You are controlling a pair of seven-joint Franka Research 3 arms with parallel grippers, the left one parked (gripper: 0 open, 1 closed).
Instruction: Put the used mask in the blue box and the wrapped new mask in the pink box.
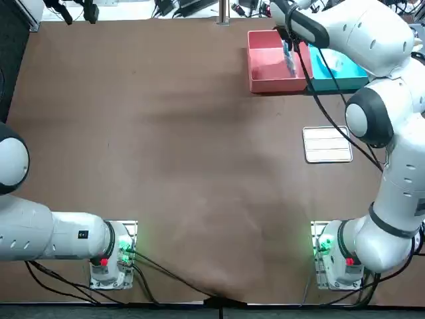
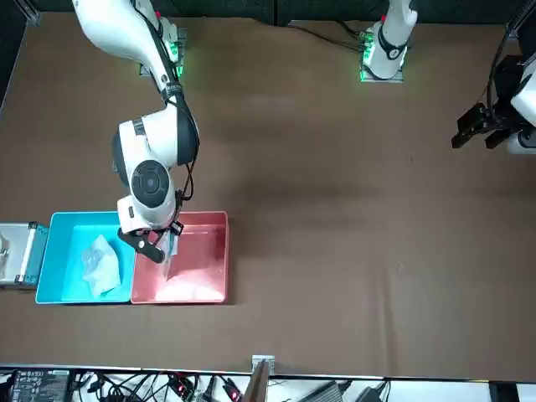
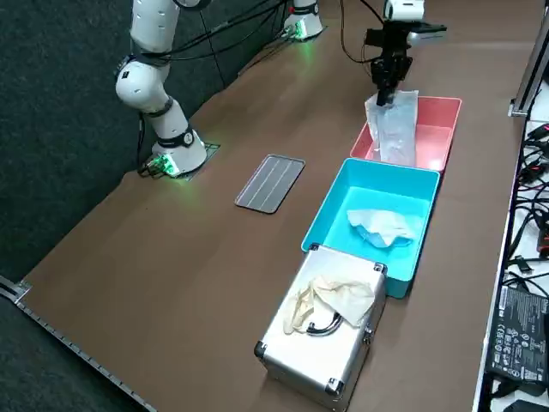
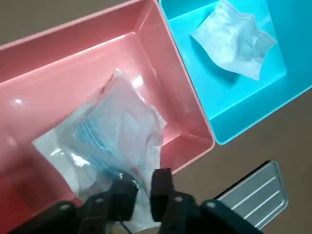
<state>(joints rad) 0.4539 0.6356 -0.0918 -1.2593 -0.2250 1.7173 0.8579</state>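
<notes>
My right gripper point(image 3: 386, 93) is shut on the top edge of the wrapped new mask point(image 3: 395, 129), a clear bag with a blue mask inside. The bag hangs down over the pink box point(image 3: 437, 129). In the wrist view the bag point(image 4: 112, 141) spreads over the floor of the pink box point(image 4: 73, 63), with my fingers point(image 4: 161, 183) pinching its near end. The used mask point(image 3: 382, 227), white and crumpled, lies inside the blue box point(image 3: 343, 197), which stands right beside the pink one. From the front, the gripper point(image 2: 163, 243) is above the pink box point(image 2: 209, 251), near the blue box point(image 2: 67, 243).
A grey ribbed plate point(image 1: 327, 144) lies on the brown table between the boxes and the right arm's base. A metal case point(image 3: 330, 330) with a pale cloth-like item point(image 3: 330, 300) on top stands against the blue box's outer end.
</notes>
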